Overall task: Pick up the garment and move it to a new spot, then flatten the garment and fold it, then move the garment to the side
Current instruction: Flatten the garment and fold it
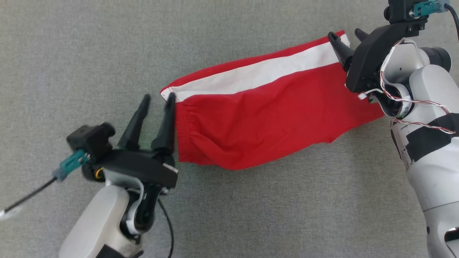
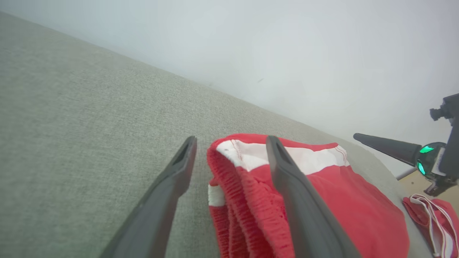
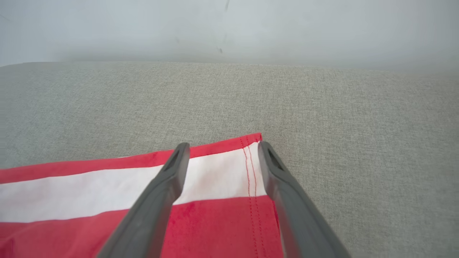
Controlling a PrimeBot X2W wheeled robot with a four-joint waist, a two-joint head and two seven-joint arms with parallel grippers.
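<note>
A red garment [image 1: 265,118] with a white stripe along its far edge lies spread flat on the grey cloth-covered bench [image 1: 251,215], slanting from the robot's left up toward its right. The left jaws stand open at the gathered elastic end. One finger [image 1: 166,122] lies right along the waistband's edge, and the other finger [image 1: 136,120] is over bare bench beside it. Seen from the left wrist, the puckered red waistband [image 2: 244,200] sits between the two fingers. The right jaws are open too, at the stitched hem end, gripping nothing. The hem's striped corner [image 3: 218,172] lies between the fingers, with one finger [image 1: 339,44] over the white stripe.
</note>
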